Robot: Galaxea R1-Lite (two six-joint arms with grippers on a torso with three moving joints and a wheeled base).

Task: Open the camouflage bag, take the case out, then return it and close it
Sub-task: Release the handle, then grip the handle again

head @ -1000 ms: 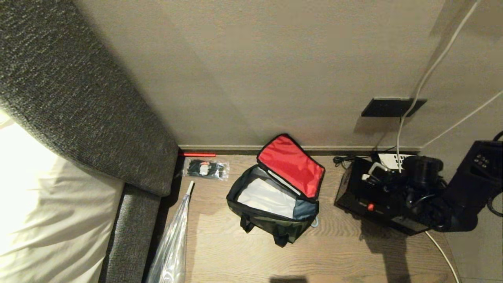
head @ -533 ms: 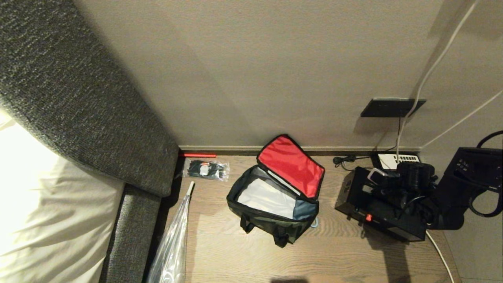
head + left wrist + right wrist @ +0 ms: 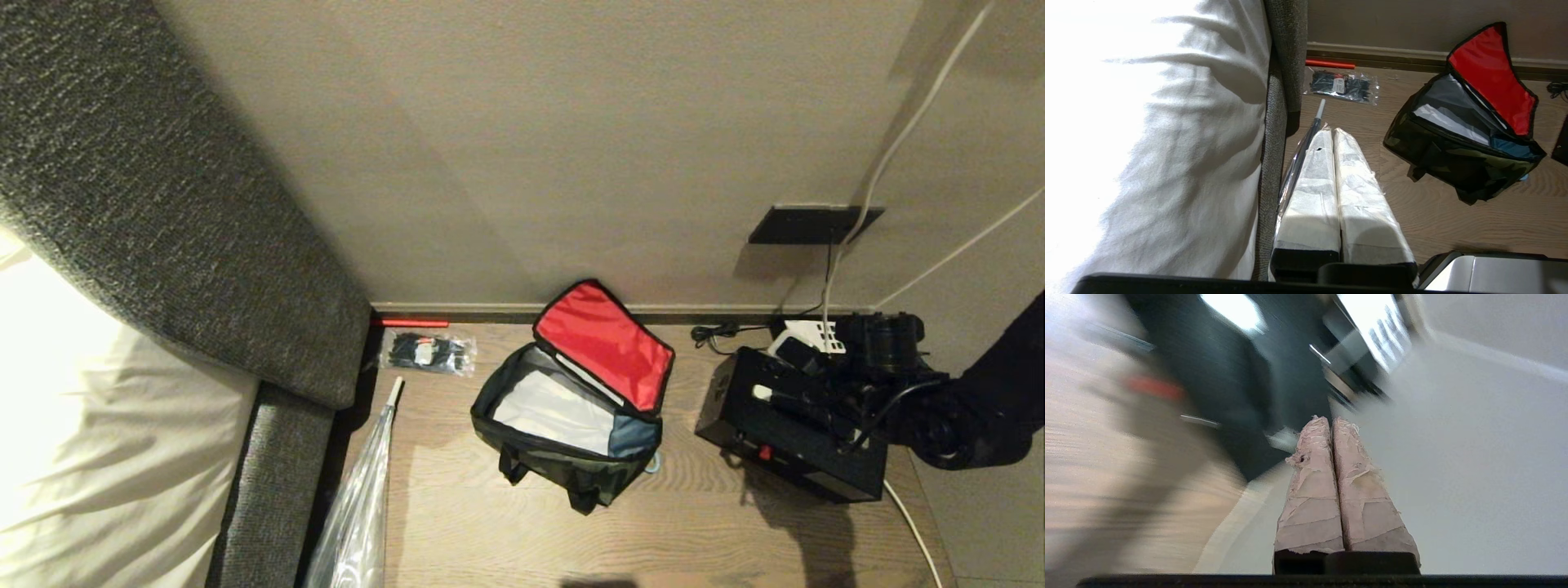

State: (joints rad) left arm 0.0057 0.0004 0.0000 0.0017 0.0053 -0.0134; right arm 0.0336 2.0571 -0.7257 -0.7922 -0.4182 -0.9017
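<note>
Bag (image 3: 571, 425) is seen at centre of the head view, on the wood floor (image 3: 694, 531), lid (image 3: 608, 343) thrown back with red lining up. Pale grey and navy interior is exposed; nothing is seen inside.

Case (image 3: 788, 429) is seen at right of the head view, flat on the floor, well apart from the bag, red catch toward the near edge. Removal is judged done; return and closing are left.

Right gripper (image 3: 1331, 422) is seen in its wrist view with taped fingers pressed together, nothing held. In the head view the right arm (image 3: 963, 408) lies over the far right end of the case; contact cannot be told.

Left gripper (image 3: 1331, 132) is parked at lower left, fingers together, beside the sofa (image 3: 1274, 163) and a clear plastic wrap (image 3: 1294, 167).

Risks: with fingers shut, the case cannot be gripped and may be pushed toward the white cable (image 3: 914, 523) or the wall. A near bag-wide case may catch the rim and fold the soft wall inward.

Against the earlier frame: the arm has swung out to the right edge and more of the case top is uncovered. Bag, lid and packet (image 3: 429, 351) are unchanged.
</note>
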